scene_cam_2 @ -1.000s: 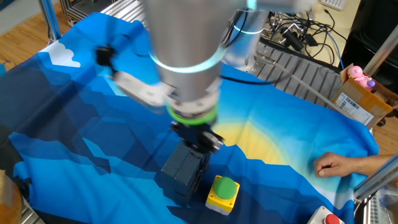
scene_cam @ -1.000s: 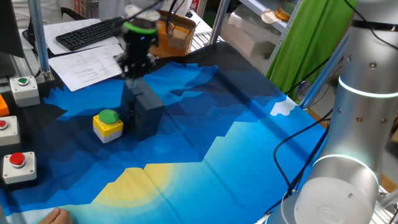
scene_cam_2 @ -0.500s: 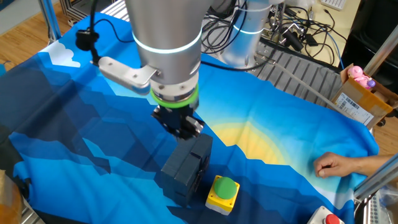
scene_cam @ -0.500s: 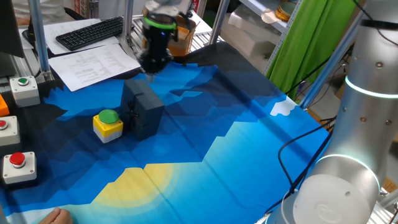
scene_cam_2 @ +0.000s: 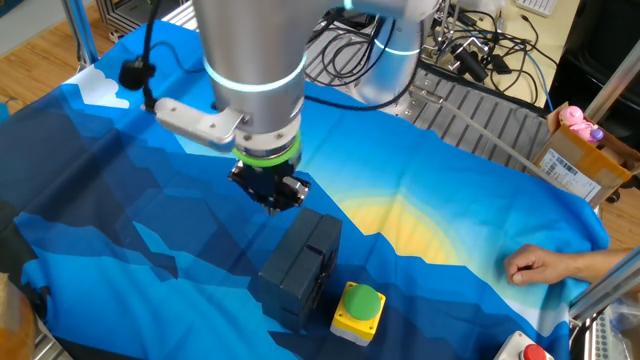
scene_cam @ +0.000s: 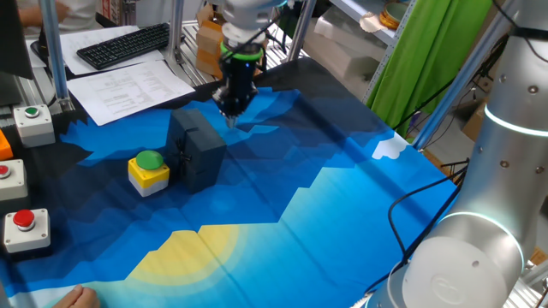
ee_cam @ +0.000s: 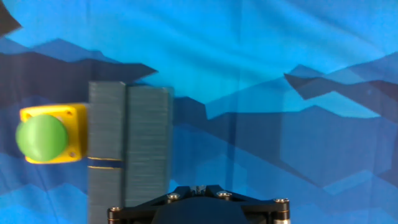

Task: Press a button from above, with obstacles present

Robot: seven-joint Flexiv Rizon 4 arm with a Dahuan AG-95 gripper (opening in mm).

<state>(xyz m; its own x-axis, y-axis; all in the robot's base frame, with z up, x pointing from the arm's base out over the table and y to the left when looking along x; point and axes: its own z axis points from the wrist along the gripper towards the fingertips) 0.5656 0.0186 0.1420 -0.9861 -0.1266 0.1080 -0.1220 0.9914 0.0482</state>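
Since a second ago the gripper (scene_cam: 232,112) has travelled away from above the dark block (scene_cam: 196,151), moving down and across toward the right side of the blue cloth (scene_cam: 342,197), so it now hangs past the block's far side instead of directly over it. The button box and the block have not shifted.

The green dome button (scene_cam: 150,159) sits on its small yellow box (scene_cam: 147,176) on the cloth, just beside the dark block, which stands taller than it. In the hand view the button (ee_cam: 41,137) and its yellow box (ee_cam: 73,114) show at the left edge, with the ribbed block (ee_cam: 129,146) pressed close against the box's side between it and the gripper body at the bottom of the frame. In the other fixed view the button (scene_cam_2: 364,300) lies in front of the block (scene_cam_2: 299,261), and the gripper (scene_cam_2: 271,199) hovers above the cloth (scene_cam_2: 450,200) just beyond the block's upper end, not touching it.

The fingertips are together, with nothing between them.

Farther out, a grey box with a green button (scene_cam: 32,121) and a grey box with a red button (scene_cam: 26,228) stand off the cloth's near-left side, a keyboard (scene_cam: 124,44) lies behind, and a person's hand (scene_cam_2: 535,266) rests on the cloth's edge.
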